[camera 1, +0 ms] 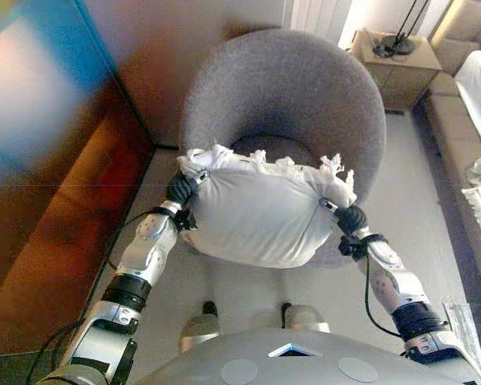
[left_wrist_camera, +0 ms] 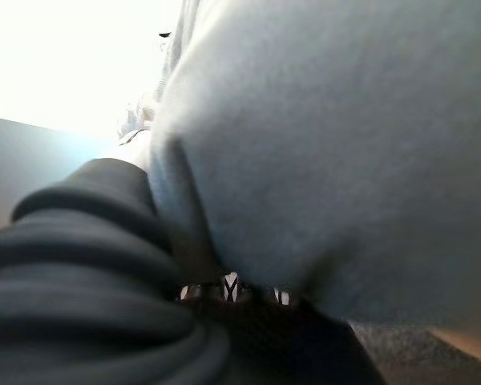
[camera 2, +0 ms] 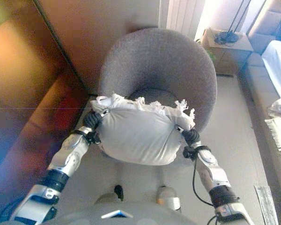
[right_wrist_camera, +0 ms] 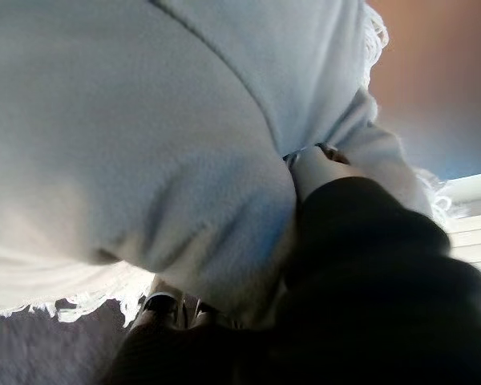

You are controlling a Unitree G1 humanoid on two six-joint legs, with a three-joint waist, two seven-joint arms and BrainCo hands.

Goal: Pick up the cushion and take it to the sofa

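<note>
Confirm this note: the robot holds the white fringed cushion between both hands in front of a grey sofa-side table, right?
Not quite. The cushion is between the left hand and the right hand, but in front of a round grey armchair, not a table, as the left eye view shows.

The cushion (camera 1: 260,215) sits between the two hands, left hand (camera 1: 179,192) at its left end, right hand (camera 1: 350,218) at its right end, just in front of the armchair (camera 1: 284,104). Behind the armchair to the right stands a small cabinet (camera 1: 394,70) carrying a lamp base (camera 1: 394,44). The bed (camera 1: 474,120) runs along the right edge.
</note>
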